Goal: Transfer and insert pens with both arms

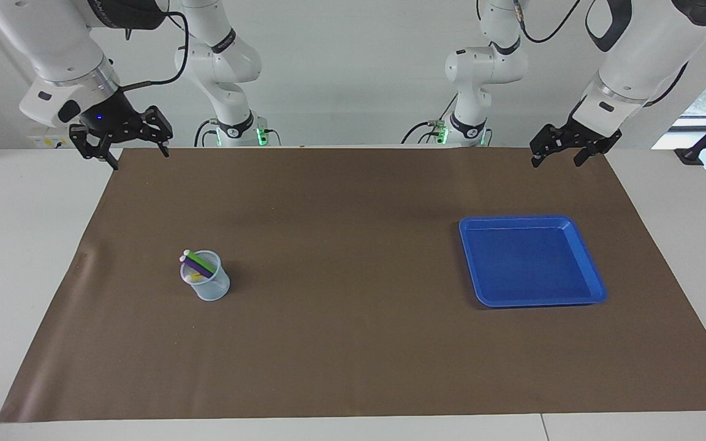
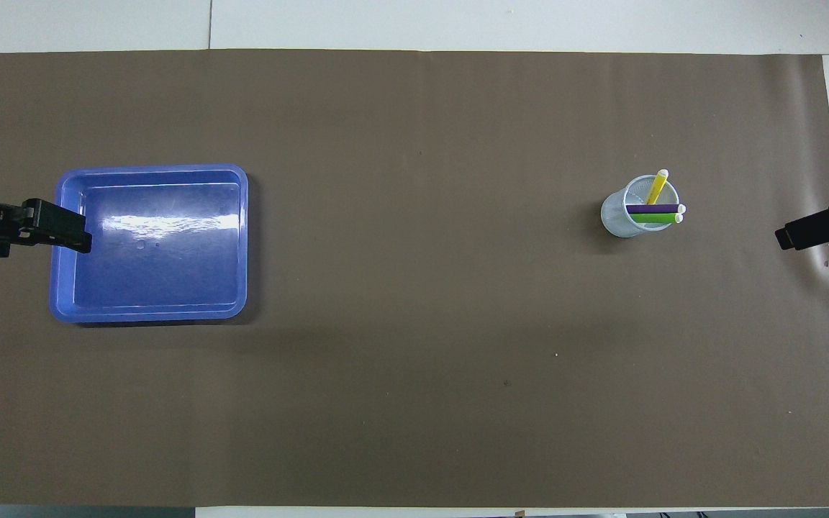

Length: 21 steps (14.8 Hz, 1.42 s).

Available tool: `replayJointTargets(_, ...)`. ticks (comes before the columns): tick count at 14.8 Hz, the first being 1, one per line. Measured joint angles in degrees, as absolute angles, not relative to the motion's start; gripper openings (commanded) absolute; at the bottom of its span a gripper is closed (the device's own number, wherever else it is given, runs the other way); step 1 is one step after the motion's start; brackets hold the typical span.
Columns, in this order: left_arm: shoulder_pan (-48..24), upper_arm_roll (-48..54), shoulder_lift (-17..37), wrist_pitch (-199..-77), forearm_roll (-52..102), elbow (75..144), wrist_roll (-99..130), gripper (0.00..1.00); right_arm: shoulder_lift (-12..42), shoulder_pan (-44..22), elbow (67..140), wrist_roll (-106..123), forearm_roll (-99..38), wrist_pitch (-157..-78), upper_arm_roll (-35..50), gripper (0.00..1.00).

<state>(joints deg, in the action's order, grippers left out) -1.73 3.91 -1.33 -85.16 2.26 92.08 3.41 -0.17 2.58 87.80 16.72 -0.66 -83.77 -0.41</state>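
Three pens stand slanted in a small pale-blue cup [image 1: 211, 289] [image 2: 617, 218] on the brown mat, toward the right arm's end. Yellow pen [image 2: 657, 186], purple pen [image 2: 650, 208] and green pen [image 2: 653, 218] lean with pale cap ends up; in the facing view they show as a bundle of pens [image 1: 198, 264]. My right gripper [image 1: 138, 158] [image 2: 792, 235] hangs open and empty, high over the mat's edge at its own end, well apart from the cup. My left gripper [image 1: 556, 161] [image 2: 73, 237] hangs open and empty, raised; seen from above it covers the blue tray's outer rim.
A flat blue rectangular tray [image 1: 512, 218] [image 2: 152, 170] lies on the mat toward the left arm's end, with nothing in it. The brown mat [image 1: 353, 343] covers most of the white table.
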Motion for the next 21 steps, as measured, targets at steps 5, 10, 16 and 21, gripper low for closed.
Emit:
replayJointTargets(5, -1.7, 3.86, -1.55, -85.29, 1.41, 92.09, 3.41, 1.0, -1.66, 1.43, 89.51, 9.68, 1.45, -83.88, -1.28, 1.0)
replayJointTargets(10, -0.98, 3.59, -2.27, -85.73, 1.39, 91.94, 3.33, 1.0, -1.14, -0.06, 89.88, 9.25, 1.63, -83.88, -2.45, 1.0)
replayJointTargets(16, -0.98, 3.56, -2.36, -86.08, 1.39, 91.82, 3.15, 1.0, -1.26, -0.44, 89.81, 8.58, 1.63, -83.88, -2.79, 1.0)
replayJointTargets(21, -1.01, 3.72, -2.36, -86.06, 1.39, 91.82, 2.8, 1.0, -1.26, -0.53, 89.72, 8.43, 1.51, -83.88, -2.87, 1.0)
